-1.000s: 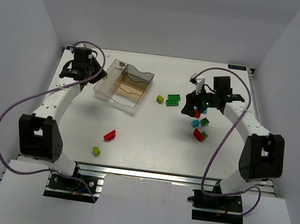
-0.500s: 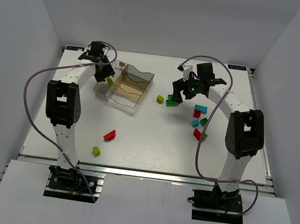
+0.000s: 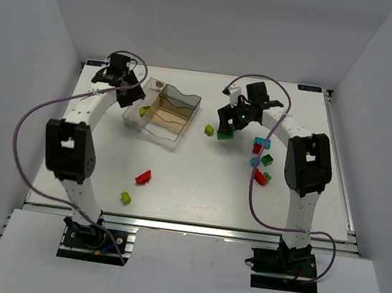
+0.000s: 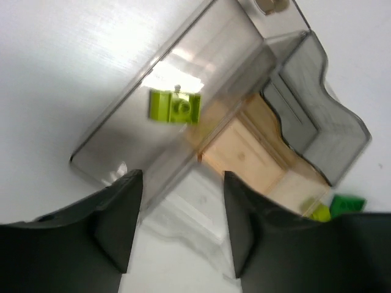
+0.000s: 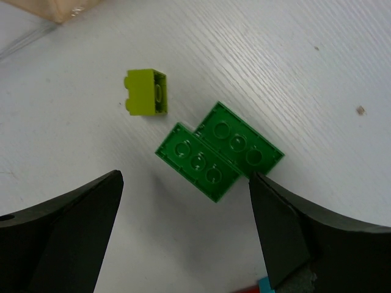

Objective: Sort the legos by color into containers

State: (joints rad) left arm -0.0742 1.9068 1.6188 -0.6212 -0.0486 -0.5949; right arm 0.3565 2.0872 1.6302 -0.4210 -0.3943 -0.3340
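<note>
Left end effector (image 4: 180, 183) had let go of the yellow-green brick (image 4: 175, 107) it carried half a second earlier; its fingers were spread and empty above the tray (image 4: 330, 131). That brick lay in the tray's long left compartment. Red brick (image 3: 143, 176) and second yellow-green brick (image 3: 125, 197) sat on the counter (image 3: 198, 183), nearer the bases. Right end effector (image 5: 184, 178) had shifted left, released, over two touching dark green bricks (image 5: 239, 141), small lime brick (image 5: 146, 91) just beside. Mixed bricks (image 3: 259, 158) were clustered further right.
</note>
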